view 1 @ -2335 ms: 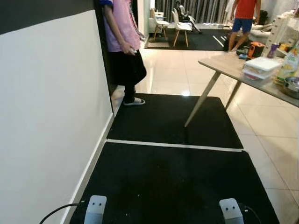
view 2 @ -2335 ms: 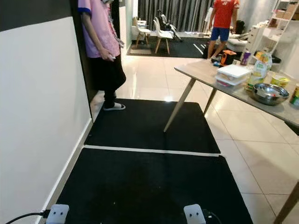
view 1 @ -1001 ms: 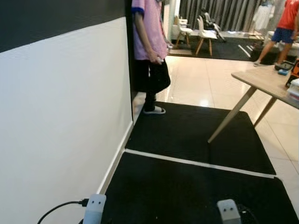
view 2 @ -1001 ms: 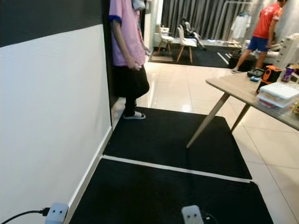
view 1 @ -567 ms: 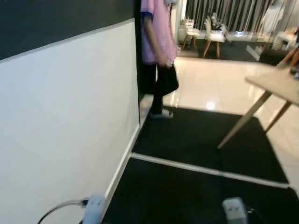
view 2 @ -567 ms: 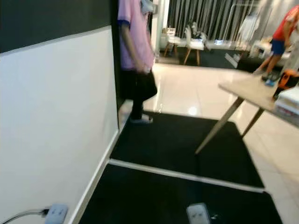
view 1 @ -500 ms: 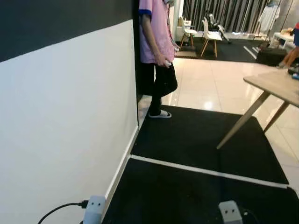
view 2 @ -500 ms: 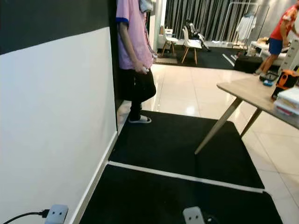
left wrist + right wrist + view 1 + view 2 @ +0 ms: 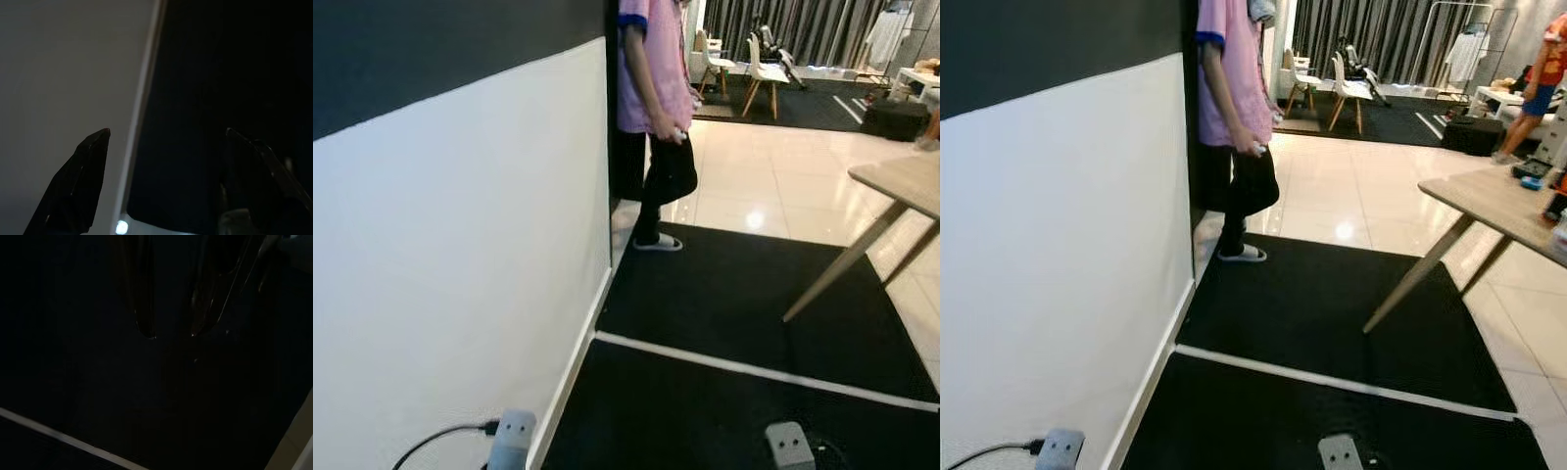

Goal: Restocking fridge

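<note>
Fridge isn't anywhere I can make out, so I can't judge its direction from my fingers. Left gripper hangs spread beside the wall; right gripper hangs nearly closed, empty, above the mat.

The person in a pink shirt and black trousers at the far end of the wall is cut off above the shoulders. A light wooden table with slanted legs runs off the right edge. A second person in a red top is half cut by the right edge. The right wrist view is too dark to make out.
</note>
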